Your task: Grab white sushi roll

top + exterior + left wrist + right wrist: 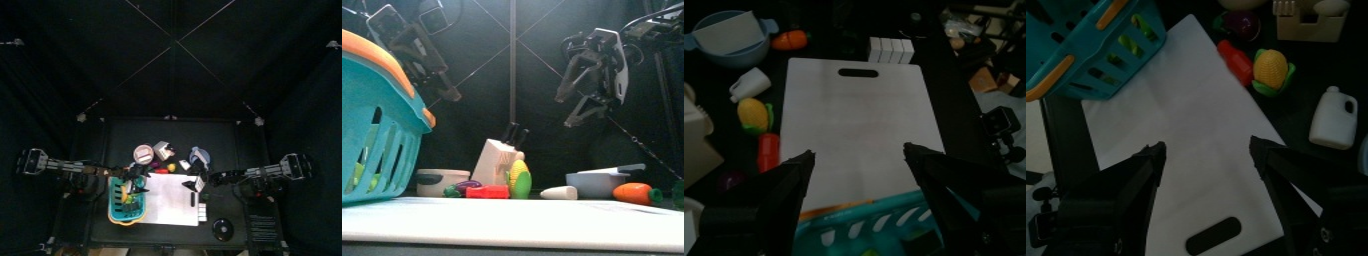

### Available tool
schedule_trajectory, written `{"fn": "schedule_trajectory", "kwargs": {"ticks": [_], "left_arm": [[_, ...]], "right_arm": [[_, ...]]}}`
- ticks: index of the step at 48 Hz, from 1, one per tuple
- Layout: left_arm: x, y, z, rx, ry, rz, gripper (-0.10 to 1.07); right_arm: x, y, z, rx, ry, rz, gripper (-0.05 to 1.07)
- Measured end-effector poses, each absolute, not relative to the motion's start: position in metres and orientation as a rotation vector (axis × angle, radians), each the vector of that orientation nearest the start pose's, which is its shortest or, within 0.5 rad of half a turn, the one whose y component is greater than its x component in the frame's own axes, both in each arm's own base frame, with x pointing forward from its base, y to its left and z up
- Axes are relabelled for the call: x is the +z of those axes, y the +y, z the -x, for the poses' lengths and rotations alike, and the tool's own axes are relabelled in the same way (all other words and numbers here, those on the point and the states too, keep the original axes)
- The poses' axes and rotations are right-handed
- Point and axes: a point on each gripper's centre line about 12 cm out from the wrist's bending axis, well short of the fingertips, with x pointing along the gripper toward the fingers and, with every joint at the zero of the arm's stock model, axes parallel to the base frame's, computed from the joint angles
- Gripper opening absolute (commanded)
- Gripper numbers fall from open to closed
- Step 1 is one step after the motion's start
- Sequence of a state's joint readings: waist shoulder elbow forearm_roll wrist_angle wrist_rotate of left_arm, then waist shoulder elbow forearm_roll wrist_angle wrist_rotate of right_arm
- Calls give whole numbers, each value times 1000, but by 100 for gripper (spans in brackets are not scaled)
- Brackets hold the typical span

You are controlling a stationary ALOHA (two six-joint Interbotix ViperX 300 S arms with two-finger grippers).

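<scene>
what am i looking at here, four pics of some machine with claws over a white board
It is one robot with two black arms, seen from four cameras at once: one high above, one at the table's front edge, and one on each wrist. The left hand and right hand both hang open above the white cutting board, holding nothing. Around the board lie toy foods: a corn cob, a white bottle, a blue pot, and beside it a teal basket. I cannot pick out the white sushi roll with certainty.
</scene>
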State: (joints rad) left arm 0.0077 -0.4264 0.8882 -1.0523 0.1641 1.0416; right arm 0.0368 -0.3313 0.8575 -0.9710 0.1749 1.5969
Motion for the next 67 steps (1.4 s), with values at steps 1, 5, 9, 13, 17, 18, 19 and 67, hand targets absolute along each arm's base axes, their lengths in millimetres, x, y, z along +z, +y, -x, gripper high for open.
{"fn": "schedule_trajectory", "kwargs": {"ticks": [1, 5, 9, 13, 17, 18, 19, 67], "left_arm": [[232, -15, -302, -135, 544, 44, 103], [236, -15, -313, -143, 542, 42, 103], [236, -15, -322, -147, 548, 43, 103], [235, -15, -330, -151, 557, 30, 103], [232, -13, -337, -152, 570, 10, 103], [230, -14, -338, -153, 574, 4, 103], [229, -13, -339, -153, 578, 0, 103], [219, 34, -369, 107, 511, -96, 103]], "right_arm": [[210, -6, -313, -301, 570, -557, 97], [210, -7, -312, -317, 573, -564, 97], [209, -9, -311, -339, 578, -569, 97], [208, -10, -310, -358, 585, -574, 97], [206, -12, -308, -385, 596, -582, 97], [206, -12, -308, -390, 597, -586, 97], [205, -12, -307, -396, 600, -588, 97], [211, 80, -252, -661, 1033, -950, 97]]}}
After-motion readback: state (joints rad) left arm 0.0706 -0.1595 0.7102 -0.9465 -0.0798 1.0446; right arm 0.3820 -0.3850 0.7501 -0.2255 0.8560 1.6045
